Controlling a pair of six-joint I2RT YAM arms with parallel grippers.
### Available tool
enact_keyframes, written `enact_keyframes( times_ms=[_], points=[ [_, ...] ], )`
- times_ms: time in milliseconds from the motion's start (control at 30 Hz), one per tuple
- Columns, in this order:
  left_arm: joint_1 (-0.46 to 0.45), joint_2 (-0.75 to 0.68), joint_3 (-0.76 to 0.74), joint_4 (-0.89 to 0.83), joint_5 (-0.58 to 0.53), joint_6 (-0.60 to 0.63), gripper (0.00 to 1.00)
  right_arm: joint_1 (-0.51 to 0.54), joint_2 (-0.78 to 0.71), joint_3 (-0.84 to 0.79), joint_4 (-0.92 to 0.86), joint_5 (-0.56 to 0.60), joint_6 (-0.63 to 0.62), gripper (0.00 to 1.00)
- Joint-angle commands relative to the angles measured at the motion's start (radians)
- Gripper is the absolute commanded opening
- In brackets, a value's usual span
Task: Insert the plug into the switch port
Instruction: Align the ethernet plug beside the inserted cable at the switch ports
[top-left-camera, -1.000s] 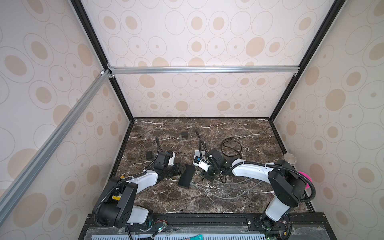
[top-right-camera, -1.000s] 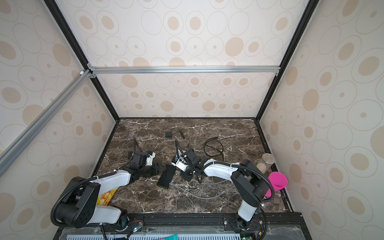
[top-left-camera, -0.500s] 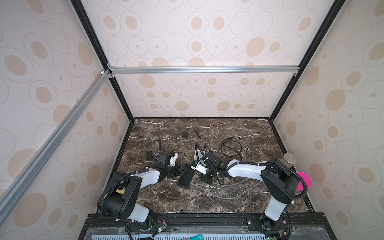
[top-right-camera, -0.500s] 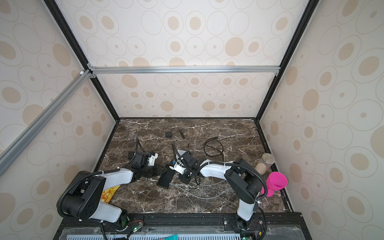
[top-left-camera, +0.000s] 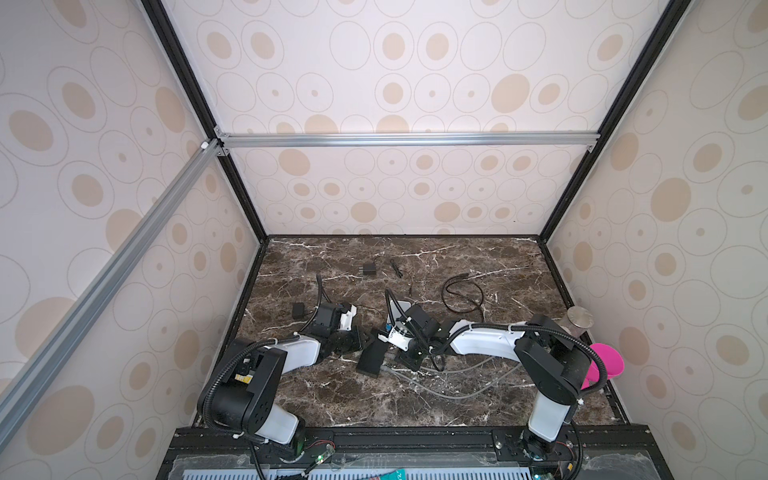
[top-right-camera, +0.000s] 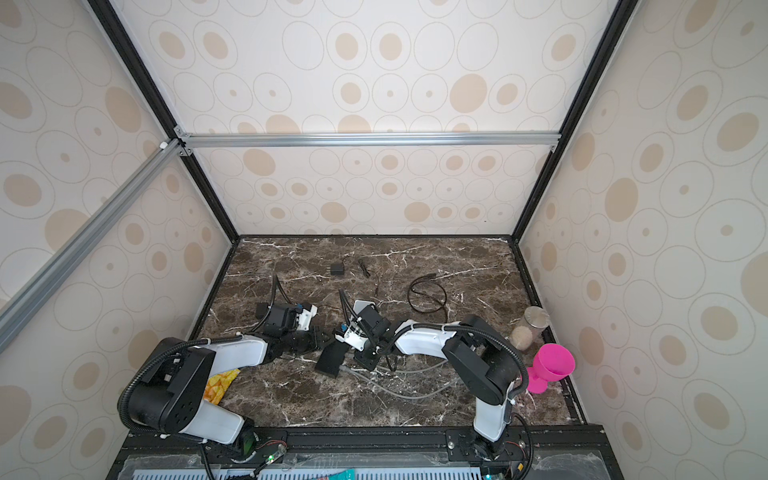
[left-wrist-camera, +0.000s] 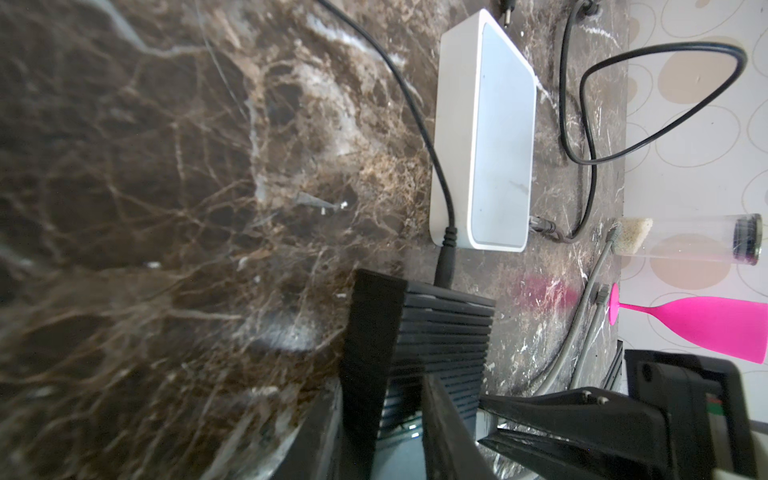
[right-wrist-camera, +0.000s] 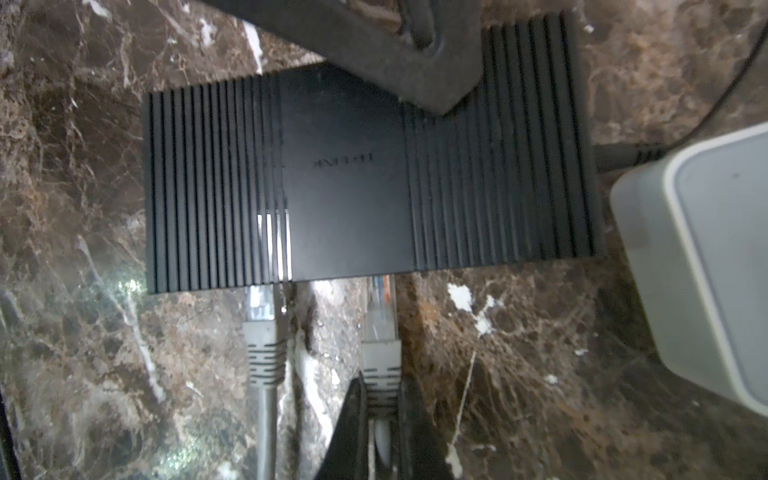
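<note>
I'm pinching the plug in my right gripper — tip just entering the switch, seemingly not seated — and clamping the switch with my left gripper.

You have open counter toward the arm bases, crossed only by loose grey cables. The white box sits just beside one end of the black switch, closing that side; the left end effector covers its rear edge. At the port face, a neighbouring connector leaves only a narrow gap beside the plug.
</note>
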Motion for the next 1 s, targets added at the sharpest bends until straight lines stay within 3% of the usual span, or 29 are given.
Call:
enact_keyframes(
  times_ms=[0,967],
  points=[
    [-0.004,0.012,0.006,0.0,0.022,-0.003,0.32,0.01,-0.003,0.022,0.039,-0.005,0.008,0.0],
    [-0.012,0.005,-0.021,0.008,0.033,-0.008,0.28,0.029,-0.048,-0.002,0.116,0.017,0.024,0.0]
  ],
)
